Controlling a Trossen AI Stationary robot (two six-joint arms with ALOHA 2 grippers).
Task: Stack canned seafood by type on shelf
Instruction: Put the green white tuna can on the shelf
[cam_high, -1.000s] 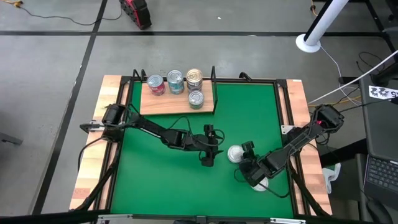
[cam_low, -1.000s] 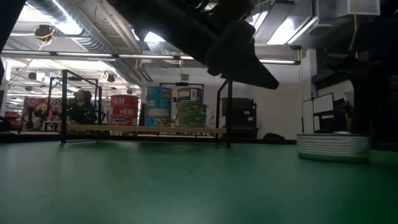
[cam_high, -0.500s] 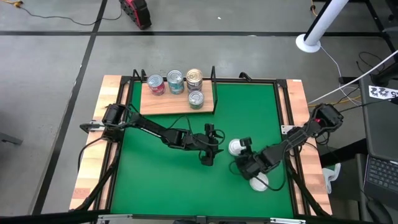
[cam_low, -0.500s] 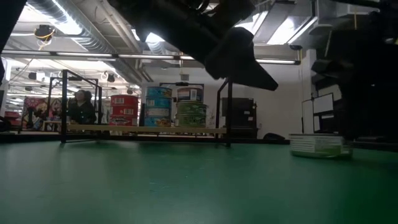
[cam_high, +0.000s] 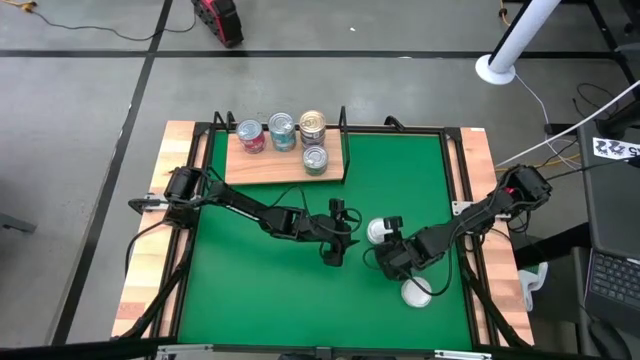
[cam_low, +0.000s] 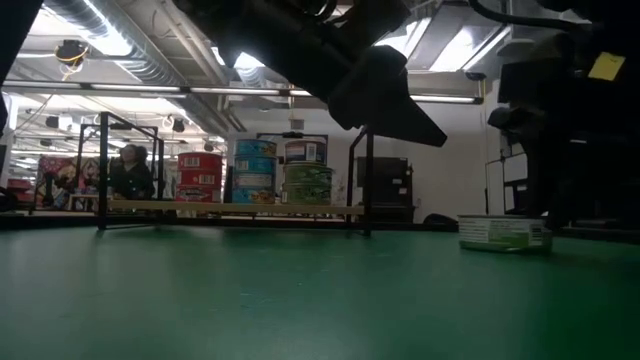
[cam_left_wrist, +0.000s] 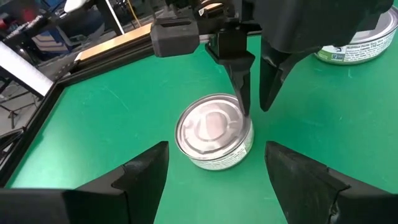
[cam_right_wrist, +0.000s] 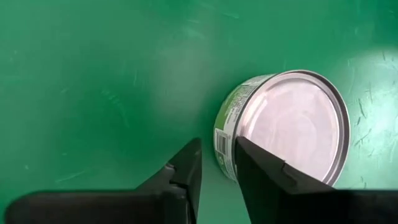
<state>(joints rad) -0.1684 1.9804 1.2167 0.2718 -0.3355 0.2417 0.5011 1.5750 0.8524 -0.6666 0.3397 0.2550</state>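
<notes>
A tin with a silver lid and green-white label (cam_high: 377, 232) (cam_left_wrist: 214, 130) (cam_right_wrist: 292, 124) stands upright on the green mat. My right gripper (cam_high: 388, 243) (cam_left_wrist: 255, 109) points steeply down at its side, fingers a narrow gap apart with nothing between them. My left gripper (cam_high: 335, 248) hangs open just left of this tin, which sits ahead of its spread fingers untouched. A second tin (cam_high: 416, 291) (cam_left_wrist: 354, 46) rests on the mat nearer the front. The wooden shelf (cam_high: 285, 165) at the far left carries several tins (cam_high: 283, 131). My right gripper meets the tin's side wall (cam_right_wrist: 225, 140) with the outer side of one finger (cam_right_wrist: 252, 163), close to the rim. The fingers come from above, slanting down. The tin stands flat on the mat, lid up.
Black metal uprights (cam_high: 343, 118) stand at the shelf's ends. A black frame rail (cam_high: 455, 190) borders the mat. Open green mat (cam_high: 400, 170) lies between the shelf and the two loose tins.
My right gripper has swung toward the table's left and a little toward the far edge. The tin beside it has slid a short way toward the far edge, staying upright. The second tin now shows clear of the arm.
</notes>
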